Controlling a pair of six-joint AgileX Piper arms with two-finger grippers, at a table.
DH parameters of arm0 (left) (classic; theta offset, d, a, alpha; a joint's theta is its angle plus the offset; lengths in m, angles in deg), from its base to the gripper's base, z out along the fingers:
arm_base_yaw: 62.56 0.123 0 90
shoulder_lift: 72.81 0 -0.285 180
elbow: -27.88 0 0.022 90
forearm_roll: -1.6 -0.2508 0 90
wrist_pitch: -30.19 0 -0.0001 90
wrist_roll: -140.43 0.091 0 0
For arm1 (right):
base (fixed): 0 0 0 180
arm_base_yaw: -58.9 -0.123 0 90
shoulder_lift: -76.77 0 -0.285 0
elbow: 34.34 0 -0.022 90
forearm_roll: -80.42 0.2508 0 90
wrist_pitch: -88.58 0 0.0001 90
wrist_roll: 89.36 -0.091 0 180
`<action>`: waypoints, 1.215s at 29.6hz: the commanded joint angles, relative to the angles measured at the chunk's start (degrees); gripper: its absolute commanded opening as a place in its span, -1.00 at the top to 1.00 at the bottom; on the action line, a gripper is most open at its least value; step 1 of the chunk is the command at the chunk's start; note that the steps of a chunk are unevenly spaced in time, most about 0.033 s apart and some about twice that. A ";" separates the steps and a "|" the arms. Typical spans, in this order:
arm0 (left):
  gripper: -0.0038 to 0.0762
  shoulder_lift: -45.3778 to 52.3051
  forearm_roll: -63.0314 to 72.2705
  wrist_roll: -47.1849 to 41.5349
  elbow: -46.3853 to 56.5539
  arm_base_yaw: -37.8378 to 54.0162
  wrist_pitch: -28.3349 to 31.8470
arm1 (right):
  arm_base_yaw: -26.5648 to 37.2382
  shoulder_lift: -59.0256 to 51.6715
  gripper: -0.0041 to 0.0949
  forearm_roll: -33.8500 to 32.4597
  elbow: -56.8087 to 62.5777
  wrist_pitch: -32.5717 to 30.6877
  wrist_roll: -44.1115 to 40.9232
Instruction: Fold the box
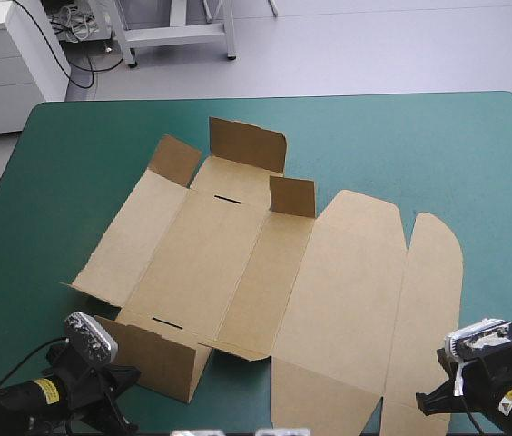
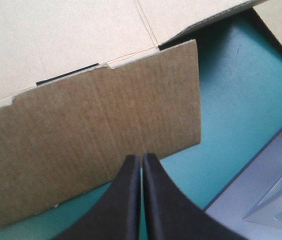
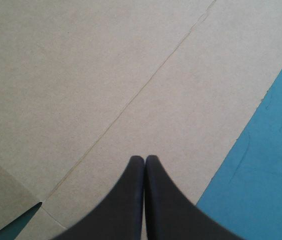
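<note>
Box (image 1: 238, 272) lies mostly flat at the middle of the bench (image 1: 74, 145), far flaps (image 1: 247, 143) raised at 12 o'clock. My left tool (image 2: 141, 156) and right tool (image 3: 145, 158) are pinched together, empty. Near flap (image 2: 96, 135) at 7 o'clock seems half-raised. I should press evenly along its crease.

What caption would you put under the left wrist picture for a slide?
Left hand, shut, facing a raised flap of the brown box on the teal-green cover.
</note>
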State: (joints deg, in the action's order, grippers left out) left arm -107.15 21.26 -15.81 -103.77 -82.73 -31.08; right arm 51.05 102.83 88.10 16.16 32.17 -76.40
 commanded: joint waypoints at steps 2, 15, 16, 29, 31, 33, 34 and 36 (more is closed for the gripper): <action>0.92 -0.21 3.00 0.87 -1.43 -0.17 2.28 | -0.09 0.62 0.95 0.03 -1.42 2.86 0.07; 0.92 -0.21 3.40 1.09 -1.43 -0.17 2.13 | -0.09 0.62 0.67 0.03 -1.42 2.86 0.18; 0.92 -0.21 3.40 1.09 -1.43 -0.17 2.13 | -0.09 0.62 0.53 0.03 -1.42 2.86 0.34; 0.92 -0.21 3.65 1.09 -1.43 -0.17 2.13 | -0.09 10.18 -0.42 0.17 -14.92 -2.27 2.31; 0.92 -0.21 3.65 1.09 -1.43 -0.17 2.13 | -0.09 13.92 -0.42 0.17 -18.77 -4.36 3.85; 0.92 -0.21 3.65 1.09 -1.43 -0.17 2.13 | -0.09 18.09 -0.42 0.26 -22.78 -6.27 5.26; 0.92 -0.21 3.65 1.09 -1.43 -0.17 2.13 | -0.09 20.30 -0.42 0.26 -24.86 -7.31 5.86; 0.92 -0.21 3.65 1.09 -1.43 -0.17 2.13 | -0.09 24.24 -0.42 0.40 -28.60 -9.27 6.90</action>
State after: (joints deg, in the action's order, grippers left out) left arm -107.09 22.76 -14.50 -103.77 -82.73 -31.31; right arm 51.05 122.14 88.10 -6.25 22.96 -71.70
